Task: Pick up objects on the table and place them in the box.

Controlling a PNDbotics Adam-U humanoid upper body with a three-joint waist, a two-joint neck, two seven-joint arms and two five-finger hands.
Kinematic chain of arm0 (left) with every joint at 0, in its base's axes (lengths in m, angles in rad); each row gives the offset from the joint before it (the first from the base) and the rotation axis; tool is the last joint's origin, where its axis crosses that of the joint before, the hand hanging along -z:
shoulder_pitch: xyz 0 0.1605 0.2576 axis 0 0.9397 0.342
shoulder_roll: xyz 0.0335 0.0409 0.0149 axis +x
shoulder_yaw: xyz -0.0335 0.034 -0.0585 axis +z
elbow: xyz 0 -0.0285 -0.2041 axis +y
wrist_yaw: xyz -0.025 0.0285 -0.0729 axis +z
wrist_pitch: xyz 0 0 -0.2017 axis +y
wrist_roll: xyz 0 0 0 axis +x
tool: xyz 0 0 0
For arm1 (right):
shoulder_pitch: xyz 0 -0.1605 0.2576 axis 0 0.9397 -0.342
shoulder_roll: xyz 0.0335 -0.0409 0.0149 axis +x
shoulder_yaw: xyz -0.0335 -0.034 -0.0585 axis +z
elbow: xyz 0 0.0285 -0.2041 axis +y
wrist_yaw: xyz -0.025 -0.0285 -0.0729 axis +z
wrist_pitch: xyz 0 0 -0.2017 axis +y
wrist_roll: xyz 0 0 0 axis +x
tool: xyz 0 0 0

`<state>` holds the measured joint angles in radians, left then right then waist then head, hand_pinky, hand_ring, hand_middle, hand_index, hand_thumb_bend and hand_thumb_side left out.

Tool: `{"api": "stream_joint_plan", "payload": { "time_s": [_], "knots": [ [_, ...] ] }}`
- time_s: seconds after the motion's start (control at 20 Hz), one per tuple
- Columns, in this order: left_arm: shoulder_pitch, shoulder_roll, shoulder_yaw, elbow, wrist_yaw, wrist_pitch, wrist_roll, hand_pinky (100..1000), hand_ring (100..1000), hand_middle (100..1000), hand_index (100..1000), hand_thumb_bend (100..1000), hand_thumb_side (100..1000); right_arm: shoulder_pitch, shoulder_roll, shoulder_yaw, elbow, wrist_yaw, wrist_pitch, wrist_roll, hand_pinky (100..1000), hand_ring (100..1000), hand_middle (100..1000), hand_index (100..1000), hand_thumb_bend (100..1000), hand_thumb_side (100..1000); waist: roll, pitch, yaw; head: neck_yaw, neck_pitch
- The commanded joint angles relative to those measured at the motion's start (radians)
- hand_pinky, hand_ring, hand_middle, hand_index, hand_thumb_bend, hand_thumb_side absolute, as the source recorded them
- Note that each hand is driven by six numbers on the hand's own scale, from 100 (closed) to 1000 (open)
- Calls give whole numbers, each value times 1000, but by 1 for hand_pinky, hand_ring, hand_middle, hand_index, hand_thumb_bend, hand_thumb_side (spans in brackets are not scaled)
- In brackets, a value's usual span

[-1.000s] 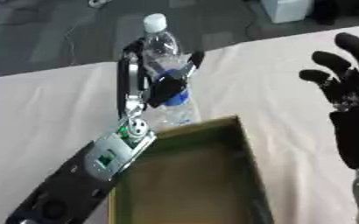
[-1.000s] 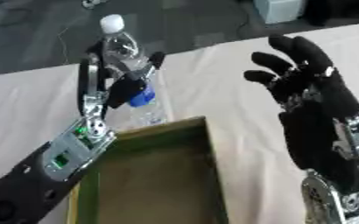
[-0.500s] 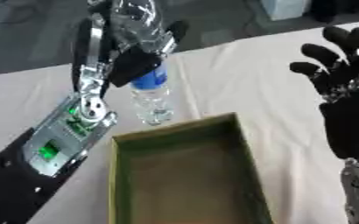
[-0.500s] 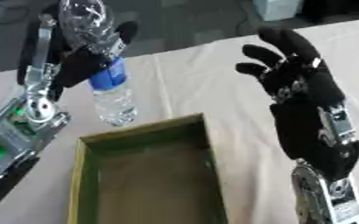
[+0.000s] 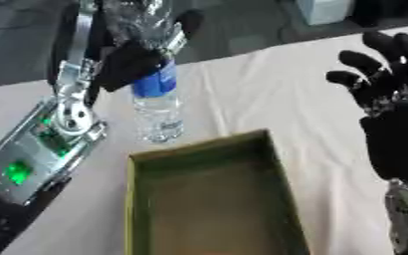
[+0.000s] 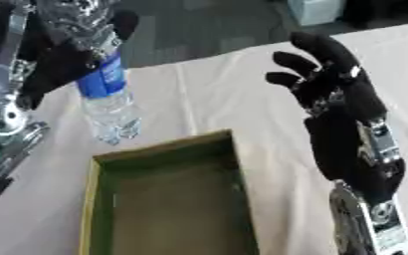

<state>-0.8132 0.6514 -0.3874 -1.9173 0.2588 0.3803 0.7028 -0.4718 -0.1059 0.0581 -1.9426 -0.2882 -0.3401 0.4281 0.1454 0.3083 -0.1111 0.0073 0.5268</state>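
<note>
The left hand [image 5: 129,55] has its fingers curled round the middle of a clear plastic water bottle [image 5: 158,102] with a blue label, holding it upright and, it seems, lifted off the desk [image 5: 242,94] just beyond the far rim of the open green box [image 5: 203,199]. The box looks empty in its visible part. The right hand [image 6: 338,99] is raised at the desk's right side, fingers spread wide and holding nothing.

The grip sits round the middle, at the label's top edge, so the bottle's base could swing as it travels. If it comes in too low, the base may catch the box's far wall and tip the bottle out of the fingers or shove the box toward the near edge.
</note>
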Motion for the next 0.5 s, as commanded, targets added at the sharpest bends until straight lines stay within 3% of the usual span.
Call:
{"api": "stream_joint_plan", "payload": {
  "time_s": [0.05, 0.5],
  "knots": [
    [4, 35, 26, -69, 72, 1, 44, 100, 100, 500, 383, 596, 456, -7, -5, -3, -9, 4, 0, -1, 816, 864, 891, 927, 100, 820, -10, -26, 4, -16, 1],
    [44, -38, 15, -83, 53, -53, 78, 100, 100, 496, 394, 595, 462, -7, -1, -4, -9, 4, -2, -1, 815, 864, 888, 925, 100, 820, -19, -24, 12, -22, 16]
  ]
}}
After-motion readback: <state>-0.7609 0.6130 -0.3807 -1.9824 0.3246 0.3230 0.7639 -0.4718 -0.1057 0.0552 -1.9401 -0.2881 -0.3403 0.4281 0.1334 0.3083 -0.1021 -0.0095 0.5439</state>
